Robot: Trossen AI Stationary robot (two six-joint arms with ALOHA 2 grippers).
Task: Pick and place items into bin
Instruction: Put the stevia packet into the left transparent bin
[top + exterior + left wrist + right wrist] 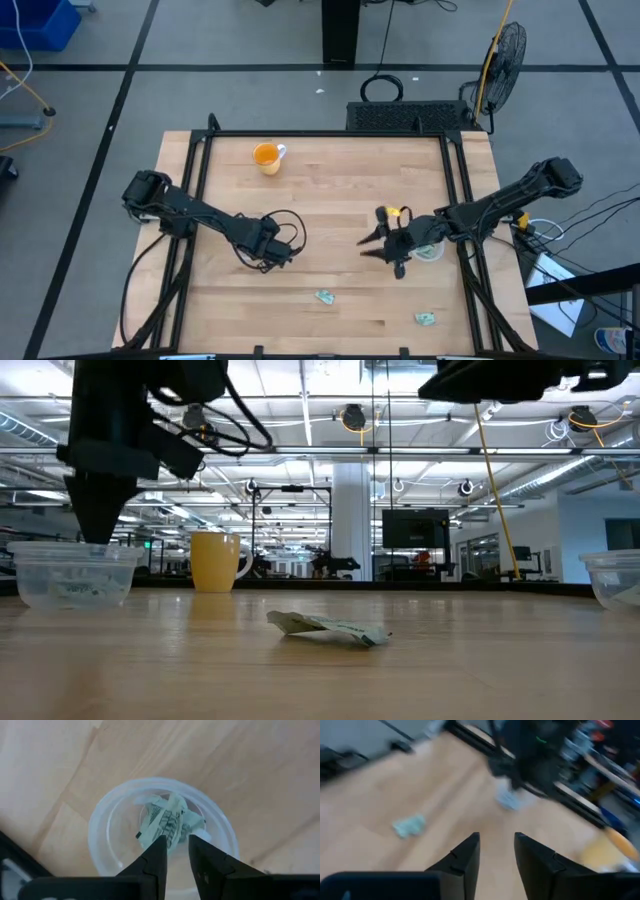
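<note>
Small green-and-white packets are the items. Several lie crumpled inside a clear cup (160, 827), which stands on the table at the left of the low view (75, 572). My left gripper (176, 842) hovers over that cup's mouth, pointing down. Its fingers are slightly open with nothing between them, and it hides the cup in the high view (268, 255). Two loose packets (325, 296) (427, 319) lie flat on the table near its near edge. My right gripper (375, 246) is open and empty above mid-table, and one packet (410, 825) shows ahead of it.
An orange mug (266, 157) stands toward the far edge of the table. A second clear cup (430, 252) sits under my right arm near the right rail. Black rails (462, 200) run along the table's sides. Bare wood lies between the two grippers.
</note>
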